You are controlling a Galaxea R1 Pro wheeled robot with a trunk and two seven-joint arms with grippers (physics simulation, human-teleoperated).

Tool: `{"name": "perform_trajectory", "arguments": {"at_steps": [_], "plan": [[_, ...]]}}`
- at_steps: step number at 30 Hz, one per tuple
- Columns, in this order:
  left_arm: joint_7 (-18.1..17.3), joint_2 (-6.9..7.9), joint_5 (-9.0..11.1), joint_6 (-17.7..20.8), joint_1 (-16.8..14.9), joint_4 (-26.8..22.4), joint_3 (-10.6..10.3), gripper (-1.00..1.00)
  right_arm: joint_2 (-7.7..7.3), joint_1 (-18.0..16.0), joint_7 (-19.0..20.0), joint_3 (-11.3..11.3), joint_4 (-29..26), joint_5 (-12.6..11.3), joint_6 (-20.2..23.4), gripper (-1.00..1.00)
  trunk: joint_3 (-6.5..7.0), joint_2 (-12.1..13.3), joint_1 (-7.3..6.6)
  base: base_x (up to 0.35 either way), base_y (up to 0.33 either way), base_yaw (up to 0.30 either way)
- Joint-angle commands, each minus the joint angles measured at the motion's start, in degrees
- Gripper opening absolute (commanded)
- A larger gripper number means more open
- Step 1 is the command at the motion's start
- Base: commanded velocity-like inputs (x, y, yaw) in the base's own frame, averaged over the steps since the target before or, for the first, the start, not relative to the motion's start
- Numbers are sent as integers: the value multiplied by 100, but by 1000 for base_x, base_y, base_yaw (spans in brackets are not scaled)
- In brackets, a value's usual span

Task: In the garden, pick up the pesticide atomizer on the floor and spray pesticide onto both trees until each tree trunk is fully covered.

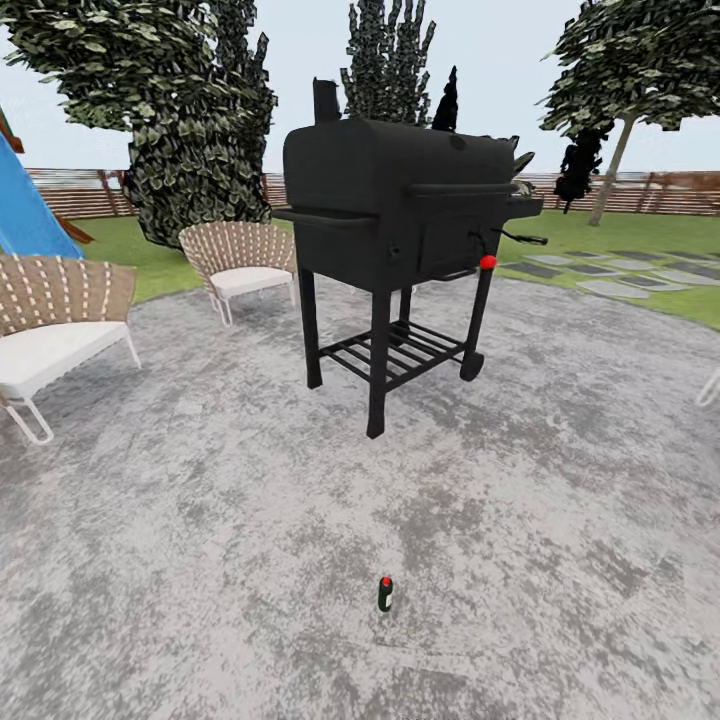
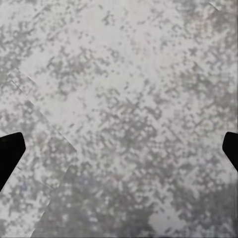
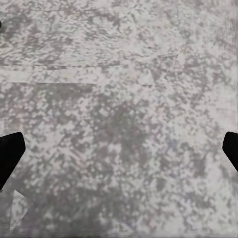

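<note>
Standing small on the paving (image 1: 250, 560), the atomizer (image 1: 385, 594) shows little detail

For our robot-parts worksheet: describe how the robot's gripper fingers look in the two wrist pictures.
The left gripper has two plain black fingertips with angled, blunt ends. The right gripper looks the same, its fingertips black too. No cables or markings are visible.

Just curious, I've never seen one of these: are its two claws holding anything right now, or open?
Left gripper: open, fingers spread wide over bare grey paving, holding nothing.
Right gripper: open, holding nothing.
</note>
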Motion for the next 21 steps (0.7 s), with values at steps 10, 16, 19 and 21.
{"name": "perform_trajectory", "arguments": {"at_steps": [10,16,19,21], "plan": [[-4,0,38,-19,-1,1,4,100,0,-4,-1,3,6,-15,-19,100,-5,-2,-1,0,0,-286],[-4,0,40,-20,-1,-3,4,100,0,-4,-1,2,6,-15,-19,100,-5,-2,-1,0,0,-286],[-4,0,40,-20,-1,-6,4,100,0,-5,-1,2,6,-15,-19,100,-5,-2,-1,0,0,-286],[-4,0,40,-19,-1,-6,4,100,0,-6,-1,3,6,-15,-19,100,-5,-2,-1,19,62,-286]]}}
